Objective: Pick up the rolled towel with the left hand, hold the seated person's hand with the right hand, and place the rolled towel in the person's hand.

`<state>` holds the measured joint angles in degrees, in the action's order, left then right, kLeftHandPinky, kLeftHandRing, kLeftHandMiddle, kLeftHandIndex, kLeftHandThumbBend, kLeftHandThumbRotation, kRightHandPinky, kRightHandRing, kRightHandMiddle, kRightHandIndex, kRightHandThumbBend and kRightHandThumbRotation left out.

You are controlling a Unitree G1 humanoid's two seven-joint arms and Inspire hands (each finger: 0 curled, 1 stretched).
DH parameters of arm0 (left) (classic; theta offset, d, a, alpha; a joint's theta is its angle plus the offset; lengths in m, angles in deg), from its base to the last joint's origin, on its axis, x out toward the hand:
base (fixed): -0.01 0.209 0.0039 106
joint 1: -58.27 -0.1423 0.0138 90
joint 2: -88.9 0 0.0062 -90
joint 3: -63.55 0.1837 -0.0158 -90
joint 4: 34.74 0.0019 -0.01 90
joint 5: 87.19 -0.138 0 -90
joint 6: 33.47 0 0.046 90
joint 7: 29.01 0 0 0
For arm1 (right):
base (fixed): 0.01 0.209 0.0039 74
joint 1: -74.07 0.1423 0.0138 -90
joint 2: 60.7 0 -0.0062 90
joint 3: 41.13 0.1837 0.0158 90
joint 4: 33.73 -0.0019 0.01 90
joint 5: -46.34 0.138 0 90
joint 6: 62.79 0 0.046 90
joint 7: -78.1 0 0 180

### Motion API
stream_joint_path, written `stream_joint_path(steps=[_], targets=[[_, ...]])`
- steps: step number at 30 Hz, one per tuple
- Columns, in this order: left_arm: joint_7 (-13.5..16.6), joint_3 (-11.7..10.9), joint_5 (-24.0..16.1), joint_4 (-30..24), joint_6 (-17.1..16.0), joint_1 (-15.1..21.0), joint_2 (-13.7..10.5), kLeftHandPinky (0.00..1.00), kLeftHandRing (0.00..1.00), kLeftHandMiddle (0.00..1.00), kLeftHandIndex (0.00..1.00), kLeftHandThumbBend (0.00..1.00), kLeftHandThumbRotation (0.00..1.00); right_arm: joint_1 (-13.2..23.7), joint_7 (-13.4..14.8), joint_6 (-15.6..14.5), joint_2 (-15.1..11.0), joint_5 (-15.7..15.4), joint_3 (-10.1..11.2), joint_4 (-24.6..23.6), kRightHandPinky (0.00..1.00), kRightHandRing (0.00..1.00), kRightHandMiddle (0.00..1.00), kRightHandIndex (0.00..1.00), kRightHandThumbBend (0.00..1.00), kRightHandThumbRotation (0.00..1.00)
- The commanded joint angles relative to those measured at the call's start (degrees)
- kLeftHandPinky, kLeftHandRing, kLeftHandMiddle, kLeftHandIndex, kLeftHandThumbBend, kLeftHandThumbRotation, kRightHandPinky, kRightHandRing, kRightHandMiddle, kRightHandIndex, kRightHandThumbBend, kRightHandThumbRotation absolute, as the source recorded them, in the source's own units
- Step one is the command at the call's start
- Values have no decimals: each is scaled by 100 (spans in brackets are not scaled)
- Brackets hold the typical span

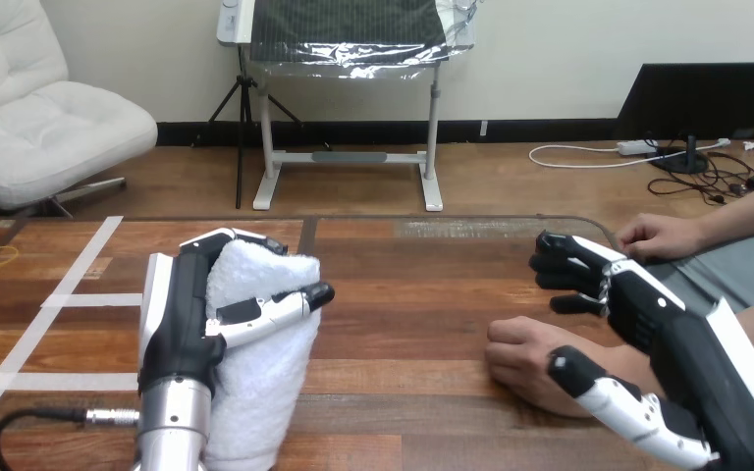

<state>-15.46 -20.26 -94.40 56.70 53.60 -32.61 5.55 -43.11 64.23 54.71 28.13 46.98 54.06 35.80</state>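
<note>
left hand (175, 319) curled tight round the towel (255, 402) for handover; right hand (663, 339) flanks the person's near hand (522, 355) to steady it, can't tell if gripping

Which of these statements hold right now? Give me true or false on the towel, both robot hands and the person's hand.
1. The left hand has its fingers and thumb curled round the rolled towel. True.
2. The towel already lies in the person's hand. False: the left hand holds it, well apart from the person's hand.
3. The right hand is close by the person's hand, which rests on the table. True.
4. The towel is blue. False: it is white.
</note>
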Motion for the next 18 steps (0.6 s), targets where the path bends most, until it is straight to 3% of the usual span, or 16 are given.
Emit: stream_joint_path(steps=[1, 10, 18], targets=[[-21, -626, 876, -2057, -1474, 655, 343, 23, 31, 37, 38, 66, 0, 1422, 140, -110, -555, -398, 555, 310, 74, 80, 83, 84, 74, 66], [-282, -645, 1468, -2069, -1673, 739, 487, 22, 30, 36, 37, 63, 0, 1636, 48, -373, -937, -628, 685, 430, 72, 81, 85, 86, 82, 66], [-477, -681, 1739, -1991, -1833, 818, 526, 22, 30, 36, 37, 60, 0, 1803, -13, -549, -1193, -726, 738, 504, 71, 83, 87, 86, 87, 64]])
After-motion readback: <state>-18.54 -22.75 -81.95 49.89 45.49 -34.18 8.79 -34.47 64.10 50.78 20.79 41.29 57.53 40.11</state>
